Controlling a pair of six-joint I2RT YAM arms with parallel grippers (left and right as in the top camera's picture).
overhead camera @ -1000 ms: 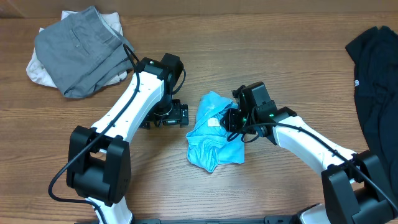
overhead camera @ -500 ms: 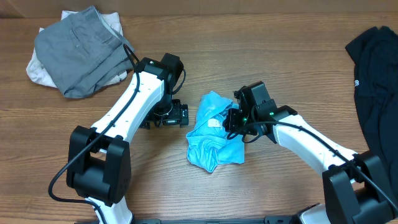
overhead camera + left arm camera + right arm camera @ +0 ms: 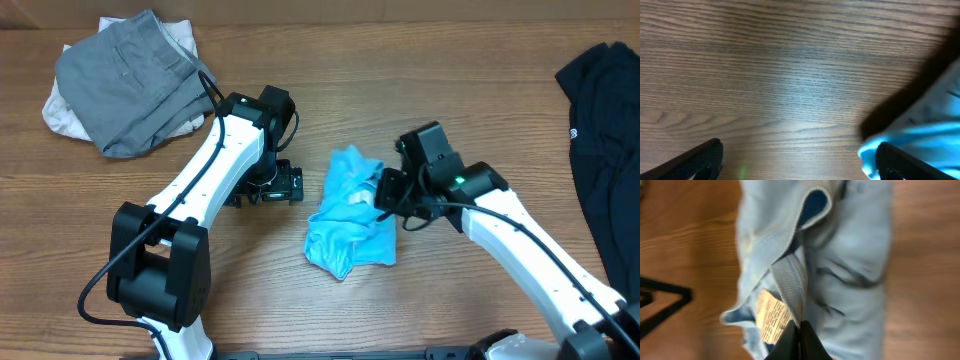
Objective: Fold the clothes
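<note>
A light blue T-shirt lies crumpled in a loose bunch near the middle of the table, its folds deep and its surface creased. In the right wrist view its ribbed neckband stands up as a pale strip, with a white label just beside it. The right gripper is closed tight on that neckband, at the bunch's 3 o'clock edge. The left gripper hangs with its jaws spread wide over bare wood at the shirt's 9 o'clock, holding nothing.

The label's print is too blurred to read, and sleeves and hem cannot be told apart in the heap. The left wrist view catches only a blurred blue corner. A black garment at 3 o'clock is cut off by the frame's edge. A grey garment at 10 o'clock covers most of an off-white one.

The bunch's long axis runs roughly from 12 to 6 o'clock.
</note>
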